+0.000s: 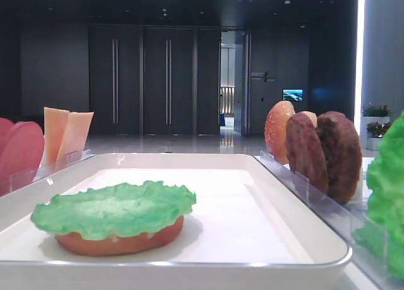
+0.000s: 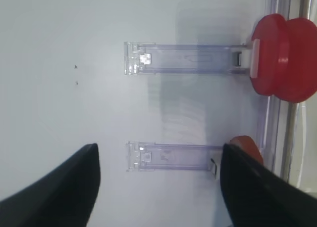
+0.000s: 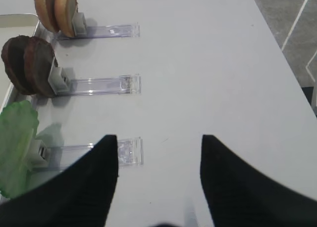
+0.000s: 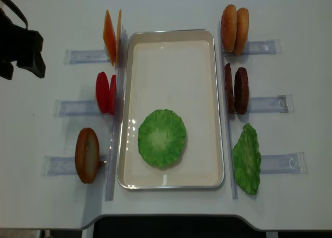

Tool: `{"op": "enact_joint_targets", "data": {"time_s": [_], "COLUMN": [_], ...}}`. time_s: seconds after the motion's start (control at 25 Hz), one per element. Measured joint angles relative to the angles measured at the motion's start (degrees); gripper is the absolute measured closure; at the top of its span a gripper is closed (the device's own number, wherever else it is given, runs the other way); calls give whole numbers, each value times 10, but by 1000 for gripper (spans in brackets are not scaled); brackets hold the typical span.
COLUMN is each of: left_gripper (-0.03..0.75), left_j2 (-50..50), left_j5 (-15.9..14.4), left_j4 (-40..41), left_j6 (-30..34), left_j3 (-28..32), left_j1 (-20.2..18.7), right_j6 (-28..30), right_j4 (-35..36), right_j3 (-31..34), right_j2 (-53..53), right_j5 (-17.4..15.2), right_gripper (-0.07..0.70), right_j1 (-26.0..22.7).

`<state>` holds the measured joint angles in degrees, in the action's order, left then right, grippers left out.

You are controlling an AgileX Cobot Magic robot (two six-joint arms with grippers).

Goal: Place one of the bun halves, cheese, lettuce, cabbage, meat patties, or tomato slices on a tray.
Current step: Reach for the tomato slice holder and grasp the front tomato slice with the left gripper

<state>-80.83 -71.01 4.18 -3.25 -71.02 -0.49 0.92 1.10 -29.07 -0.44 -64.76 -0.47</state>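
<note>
1. Left gripper (image 2: 158,187) hangs over the bare tabletop with its two dark fingers spread wide and nothing between them.
2. Ahead of it lie two clear racks; the farther rack (image 2: 185,59) holds the red tomato slices (image 2: 283,59) standing on edge at its far end, ahead and to the right of the fingers.
3. The nearer rack (image 2: 171,156) runs right across the gap between the fingers, with an orange-red rounded edge just showing by the right finger; I cannot tell for sure what piece that is.
4. Right gripper (image 3: 159,182) is likewise parted and empty, hovering over the table; the lettuce leaf (image 3: 17,148) sits off its left finger, the meat patties (image 3: 29,64) ahead-left, the buns (image 3: 55,9) farther ahead still.
5. On the tray (image 4: 171,181) there is already a bun half (image 1: 120,238) with lettuce (image 1: 117,208) laid on top, so a tomato slice or patty looks like the sensible next layer.
6. To do this well, I'd say: line the open fingers up square to one upright slice, so they straddle its thin faces rather than its rim.
7. Come in level, clear of the rack's clip, and close only once one slice sits between the pads; two stand pressed together, so taking both is the risk.
8. Lift straight out of the rack before swinging towards the tray.
</note>
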Motion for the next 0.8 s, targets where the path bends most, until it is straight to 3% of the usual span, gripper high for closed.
{"op": "enact_joint_targets", "data": {"time_s": [0.56, 0.8], "left_gripper": [139, 139], "left_j2": [0, -2], "left_j5": [11, 19], "left_j4": [46, 79], "left_j6": [-180, -256], "left_j3": [-1, -1], "left_j1": [-167, -219], "right_j6": [0, 0], "right_j4": [0, 0], "right_j3": [0, 0], "right_j2": [0, 0], "right_j5": [0, 0], "right_gripper": [269, 269], "right_j1": [0, 0]}}
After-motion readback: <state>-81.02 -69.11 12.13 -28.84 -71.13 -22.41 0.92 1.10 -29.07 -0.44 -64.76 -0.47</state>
